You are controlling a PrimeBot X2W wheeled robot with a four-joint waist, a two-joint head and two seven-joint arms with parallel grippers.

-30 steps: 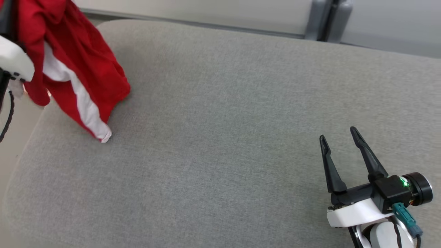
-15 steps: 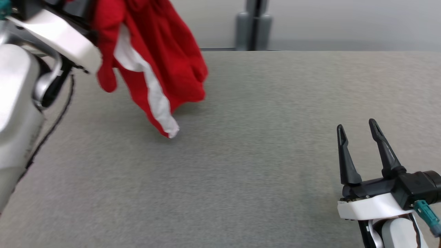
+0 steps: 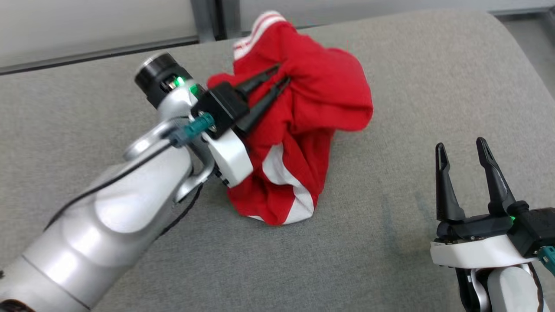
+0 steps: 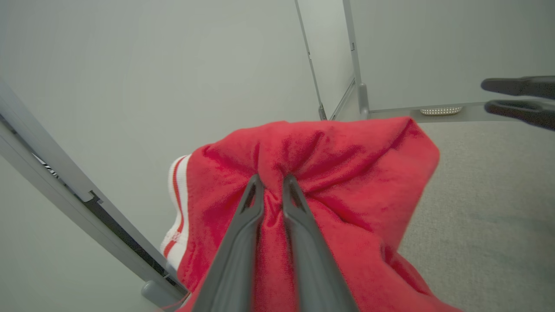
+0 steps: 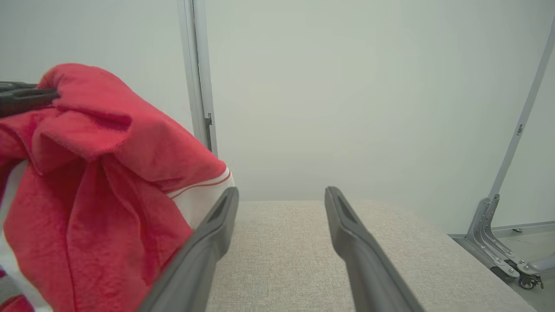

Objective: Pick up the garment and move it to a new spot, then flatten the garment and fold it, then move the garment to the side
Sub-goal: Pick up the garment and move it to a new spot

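My left hand (image 3: 282, 73) is nearly closed, its two dark fingers pinching a bunched fold near the top of the red garment (image 3: 321, 99), which has white stripes. The garment hangs from that pinch, and its lower part is heaped on the grey worktop (image 3: 390, 208), about the middle of what my head camera sees. A second ago it hung at the far left of that view, by the worktop's left edge, with only its hem brushing the surface. My head has turned since, so part of that shift is the camera's, but the cloth is now much nearer my right hand (image 3: 461, 145) and more of it rests on the worktop. My right hand is wide open and holds nothing, low at the right and apart from the cloth, as before. I judge the carry to a new spot nearly done. Letting go and spreading the garment flat come next.
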